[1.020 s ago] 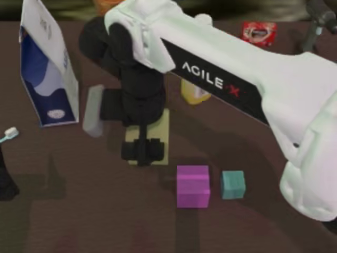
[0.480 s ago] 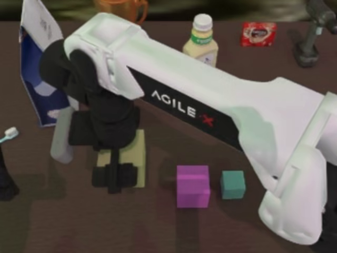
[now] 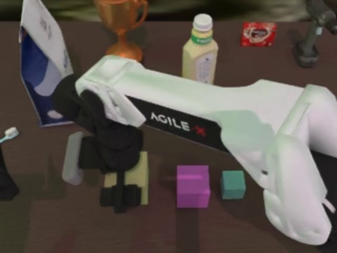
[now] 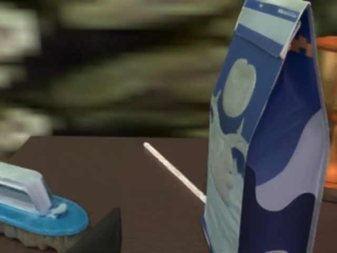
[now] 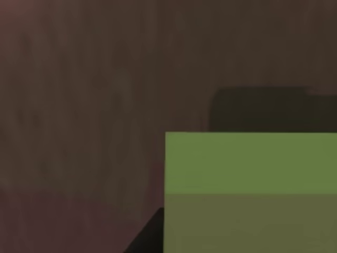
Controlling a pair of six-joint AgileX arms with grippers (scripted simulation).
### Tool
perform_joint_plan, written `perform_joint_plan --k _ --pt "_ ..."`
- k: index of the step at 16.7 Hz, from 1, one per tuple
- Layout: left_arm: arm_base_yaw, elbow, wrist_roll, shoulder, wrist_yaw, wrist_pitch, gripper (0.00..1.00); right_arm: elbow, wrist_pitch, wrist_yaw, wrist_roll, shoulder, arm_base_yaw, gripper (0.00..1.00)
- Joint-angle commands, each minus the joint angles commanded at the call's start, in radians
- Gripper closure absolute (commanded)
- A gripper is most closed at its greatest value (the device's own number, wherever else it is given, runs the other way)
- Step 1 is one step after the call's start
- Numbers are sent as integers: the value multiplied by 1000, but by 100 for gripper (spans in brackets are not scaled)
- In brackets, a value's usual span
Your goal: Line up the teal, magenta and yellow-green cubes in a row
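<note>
On a dark brown wooden table [image 3: 63, 226], three matte cubes sit near the front edge: one small teal cube [image 3: 233, 184], one mid-sized magenta cube [image 3: 192, 185] just left of it with a narrow gap between, and one larger yellow-green cube [image 3: 139, 178] left again, partly covered by the arm above it. The right gripper [image 3: 121, 197], at the end of a white AgileX arm reaching across from the top view's right, is closed on the yellow-green cube, its dark fingers straddling the cube's front part. From the right wrist view the cube's green faces fill the lower right, with bare table beyond.

Along the back of the table stand one blue-and-white carton [image 3: 45, 68] at the left, one copper trophy [image 3: 122, 23], one pale bottle [image 3: 200, 50] with a white cap, one red packet [image 3: 258, 33] and one dark drill [image 3: 311, 34] at the right corner. One toothbrush [image 3: 9, 135] lies at the left edge. Whether the carton or bottle holds anything cannot be told. Behind the table the background is a dark, blurred backdrop.

The left gripper is partly in sight at the top view's left edge; its wrist view shows the carton and a blue scrubbing brush [image 4: 37, 211].
</note>
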Motion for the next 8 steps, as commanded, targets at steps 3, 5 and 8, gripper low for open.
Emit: perform_joint_plan --k 3,5,8 --pt "0 0 0 0 0 0 0 -55 55 1 -1 -6 2 100" --pt "0 0 0 0 0 0 0 -56 55 1 -1 -6 2 100" --pt "0 0 0 0 0 0 0 -56 55 1 -1 -6 2 85"
